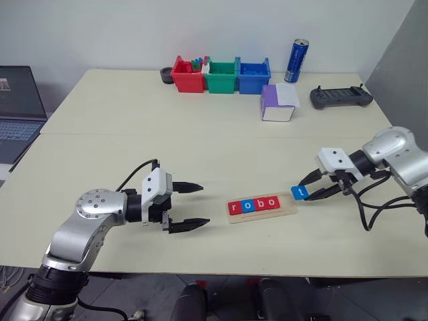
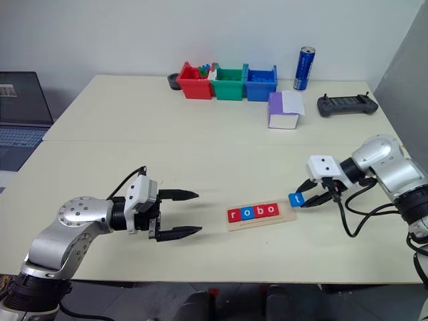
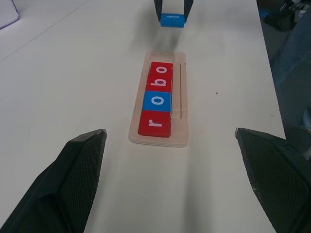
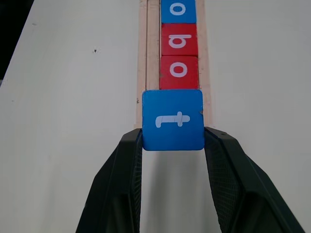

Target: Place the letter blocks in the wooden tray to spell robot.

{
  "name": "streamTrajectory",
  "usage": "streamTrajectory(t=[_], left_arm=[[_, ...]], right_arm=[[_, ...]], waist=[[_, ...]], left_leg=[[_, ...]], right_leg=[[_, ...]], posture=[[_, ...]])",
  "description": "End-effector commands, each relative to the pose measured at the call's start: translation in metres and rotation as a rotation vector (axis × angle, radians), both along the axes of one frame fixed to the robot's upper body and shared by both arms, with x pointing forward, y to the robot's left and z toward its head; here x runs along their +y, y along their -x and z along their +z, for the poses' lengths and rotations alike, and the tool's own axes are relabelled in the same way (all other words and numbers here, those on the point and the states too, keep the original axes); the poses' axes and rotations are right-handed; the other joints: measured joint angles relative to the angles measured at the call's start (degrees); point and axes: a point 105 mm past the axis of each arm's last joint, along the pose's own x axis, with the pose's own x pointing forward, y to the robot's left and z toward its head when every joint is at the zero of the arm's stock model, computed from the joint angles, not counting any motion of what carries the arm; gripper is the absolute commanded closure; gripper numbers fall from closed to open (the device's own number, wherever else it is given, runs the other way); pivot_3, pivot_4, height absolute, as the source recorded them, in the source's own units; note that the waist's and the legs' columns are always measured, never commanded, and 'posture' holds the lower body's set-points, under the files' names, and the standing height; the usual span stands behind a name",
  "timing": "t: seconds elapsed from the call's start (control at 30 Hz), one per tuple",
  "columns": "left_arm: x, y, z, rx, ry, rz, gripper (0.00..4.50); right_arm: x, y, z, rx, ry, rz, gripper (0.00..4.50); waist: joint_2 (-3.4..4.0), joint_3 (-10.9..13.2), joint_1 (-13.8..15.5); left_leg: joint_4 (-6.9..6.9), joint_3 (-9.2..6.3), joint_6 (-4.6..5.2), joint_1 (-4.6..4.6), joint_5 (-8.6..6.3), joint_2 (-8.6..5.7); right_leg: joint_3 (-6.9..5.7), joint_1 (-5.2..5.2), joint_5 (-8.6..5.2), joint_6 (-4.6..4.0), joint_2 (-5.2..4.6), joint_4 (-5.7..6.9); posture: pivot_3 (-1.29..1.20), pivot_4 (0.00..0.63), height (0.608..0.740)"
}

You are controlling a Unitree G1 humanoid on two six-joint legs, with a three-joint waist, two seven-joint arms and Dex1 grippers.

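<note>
The wooden tray (image 1: 262, 206) lies near the front edge of the tabletop (image 1: 200, 134), a little right of the middle, and four letter blocks (image 1: 253, 204) sit in its groove reading r, o, b, o — red, blue, red, red. The fifth, a blue "t" block (image 4: 173, 120), is pinched by its two sides between the right gripper (image 1: 313, 189) fingers, held just off the tray's right end and clear of the table. Over on the left, the left gripper (image 1: 190, 206) hangs spread wide with nothing in it, pointing at the tray from well apart.
</note>
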Motion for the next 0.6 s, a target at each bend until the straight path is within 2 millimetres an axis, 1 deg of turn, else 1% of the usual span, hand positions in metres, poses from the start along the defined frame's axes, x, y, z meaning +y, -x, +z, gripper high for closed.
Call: streamTrajectory(t=[0.03,0.13,0.33,0.6], left_arm=[[-0.005,0.003,0.010,-0.040,0.003,-0.016,0.00],[-0.007,0.003,0.012,-0.042,0.005,-0.014,0.00],[-0.008,0.004,0.016,-0.045,0.006,-0.006,0.00],[-0.011,0.004,0.019,-0.045,0.009,0.001,0.00]], right_arm=[[0.004,-0.002,0.007,0.000,0.052,0.059,3.04],[0.007,-0.007,0.003,-0.004,0.073,0.057,3.04],[0.017,-0.008,-0.004,-0.006,0.104,0.088,3.04],[0.020,-0.009,-0.015,-0.004,0.153,0.109,3.04]], waist=[[0.00,0.00,-0.09],[0.00,0.00,-0.10],[0.00,0.00,-0.01],[0.00,0.00,-0.02]], left_leg=[[0.00,0.00,0.00,0.00,0.00,0.00],[0.00,0.00,0.00,0.01,0.00,0.01],[0.00,-0.01,-0.01,-0.02,0.00,0.00],[0.00,-0.01,-0.01,-0.01,0.00,0.00]], right_leg=[[0.00,0.00,0.00,0.00,0.00,0.00],[0.00,-0.01,0.00,0.00,0.01,0.01],[-0.01,-0.01,0.00,0.00,0.00,-0.01],[-0.01,-0.01,0.00,0.00,0.00,0.01]], posture=[[0.00,0.150,0.740],[0.00,0.150,0.740],[0.00,0.150,0.740],[0.00,0.150,0.740]])
